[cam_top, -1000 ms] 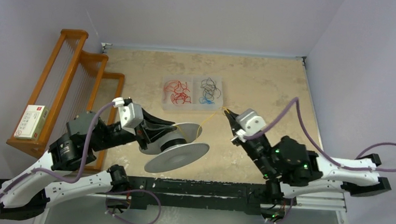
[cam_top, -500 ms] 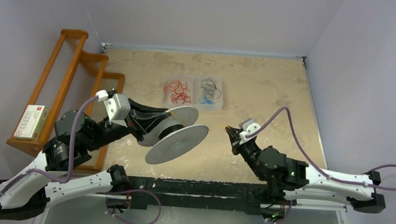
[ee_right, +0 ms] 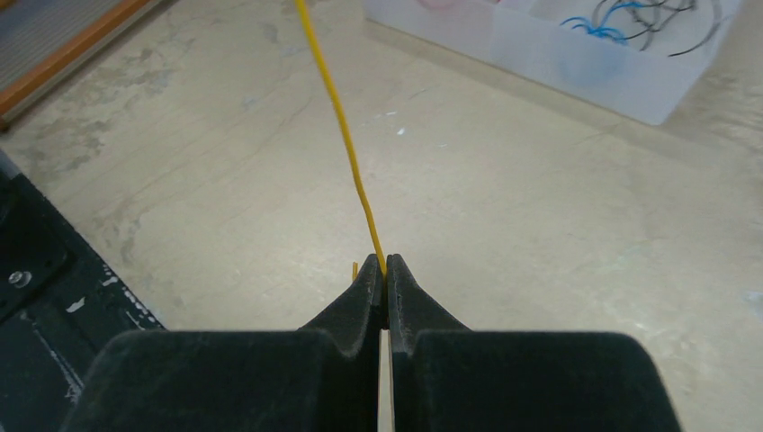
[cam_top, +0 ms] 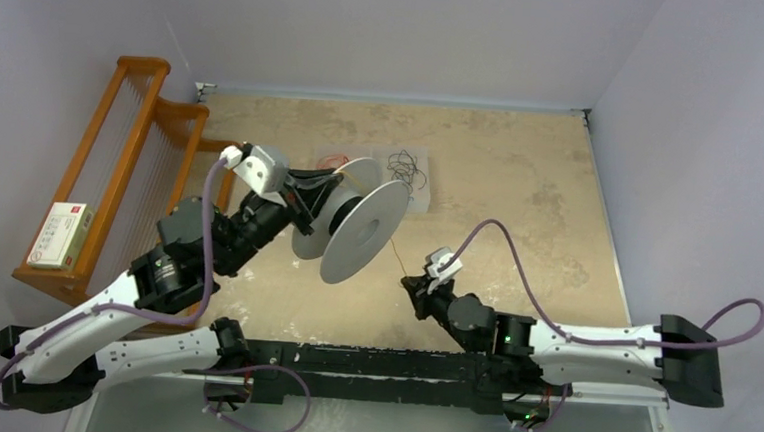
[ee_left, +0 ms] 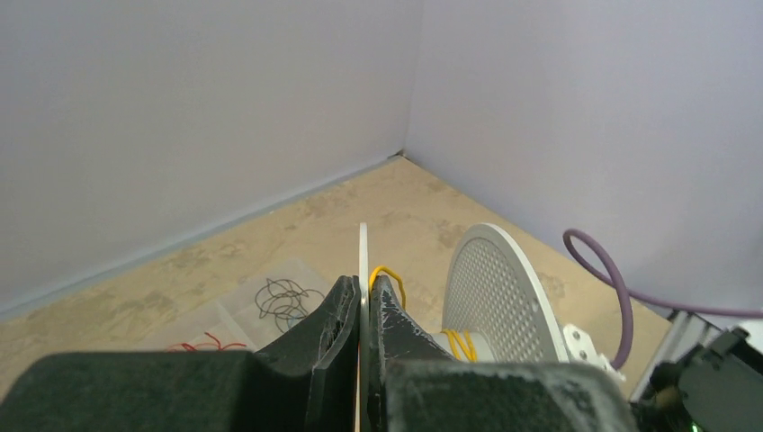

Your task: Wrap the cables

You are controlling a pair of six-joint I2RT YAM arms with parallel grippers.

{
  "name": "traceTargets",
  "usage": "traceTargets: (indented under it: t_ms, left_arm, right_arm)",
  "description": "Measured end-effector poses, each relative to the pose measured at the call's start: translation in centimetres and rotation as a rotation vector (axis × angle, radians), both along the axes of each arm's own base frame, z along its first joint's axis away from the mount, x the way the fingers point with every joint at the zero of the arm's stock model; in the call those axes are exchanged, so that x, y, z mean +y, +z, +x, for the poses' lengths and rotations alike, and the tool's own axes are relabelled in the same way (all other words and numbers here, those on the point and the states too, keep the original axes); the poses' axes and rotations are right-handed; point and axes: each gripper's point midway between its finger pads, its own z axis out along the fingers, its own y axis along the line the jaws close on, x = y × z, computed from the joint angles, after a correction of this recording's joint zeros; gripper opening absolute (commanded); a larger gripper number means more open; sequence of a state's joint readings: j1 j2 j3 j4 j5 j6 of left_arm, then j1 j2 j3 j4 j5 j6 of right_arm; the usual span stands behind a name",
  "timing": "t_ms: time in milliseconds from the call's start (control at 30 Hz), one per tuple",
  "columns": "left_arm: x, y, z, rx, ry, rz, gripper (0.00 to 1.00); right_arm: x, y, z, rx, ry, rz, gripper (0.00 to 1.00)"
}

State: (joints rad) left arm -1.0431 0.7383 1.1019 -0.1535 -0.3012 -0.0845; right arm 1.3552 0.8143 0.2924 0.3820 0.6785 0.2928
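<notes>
My left gripper [cam_top: 311, 198] is shut on one flange of the white spool [cam_top: 357, 225] and holds it tilted above the table. In the left wrist view the gripper [ee_left: 363, 284] clamps the thin flange edge [ee_left: 363, 247]. A yellow cable [ee_left: 462, 343] is wound on the hub beside the perforated flange [ee_left: 495, 288]. The cable [cam_top: 398, 252] runs taut from the spool down to my right gripper [cam_top: 408, 282]. In the right wrist view that gripper [ee_right: 384, 266] is shut on the cable [ee_right: 337, 117] near its end.
A clear two-part tray [cam_top: 418, 190] with red wires [cam_top: 333, 158] and black and blue wires [cam_top: 404, 167] sits behind the spool; it also shows in the right wrist view [ee_right: 585, 67]. A wooden rack [cam_top: 151, 152] with a small box [cam_top: 61, 234] stands at the left.
My left arm has raised the spool and turned it toward the far side. My right gripper has pulled back toward the near edge with the cable, which now runs straight.
</notes>
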Motion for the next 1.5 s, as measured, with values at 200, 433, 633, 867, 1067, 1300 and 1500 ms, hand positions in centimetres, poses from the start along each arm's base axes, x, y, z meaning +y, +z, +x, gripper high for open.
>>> traceTargets:
  t_ms: [200, 433, 633, 867, 1067, 1300, 1500]
  left_arm:
    - [-0.9, -1.3, 3.2, 0.042, 0.136, 0.017, 0.0]
    - [-2.9, -4.1, 7.0, 0.084, 0.287, 0.087, 0.0]
    - [-4.2, -6.7, 9.5, 0.091, 0.384, 0.189, 0.0]
    - [-4.8, -8.9, 10.6, 0.094, 0.43, 0.283, 0.0]
    - [-4.9, -10.5, 10.3, 0.11, 0.419, 0.333, 0.0]
    - [-4.9, -12.1, 9.6, 0.126, 0.403, 0.374, 0.0]
    - [-4.3, -12.3, 9.3, 0.132, 0.407, 0.37, 0.0]
  right_arm:
    - [4.4, -2.3, -0.9, 0.059, 0.104, 0.043, 0.0]
    - [7.8, -2.7, -1.6, 0.041, 0.216, 0.064, 0.0]
    - [11.4, 0.9, -2.0, -0.038, 0.324, 0.098, 0.0]
    - [13.6, 7.8, -1.9, -0.148, 0.375, 0.158, 0.0]
    - [12.6, 13.3, -1.2, -0.224, 0.338, 0.159, 0.0]
    - [10.8, 14.1, 0.0, -0.239, 0.281, 0.023, 0.0]
    - [9.4, 14.4, -0.2, -0.247, 0.281, -0.056, 0.0]
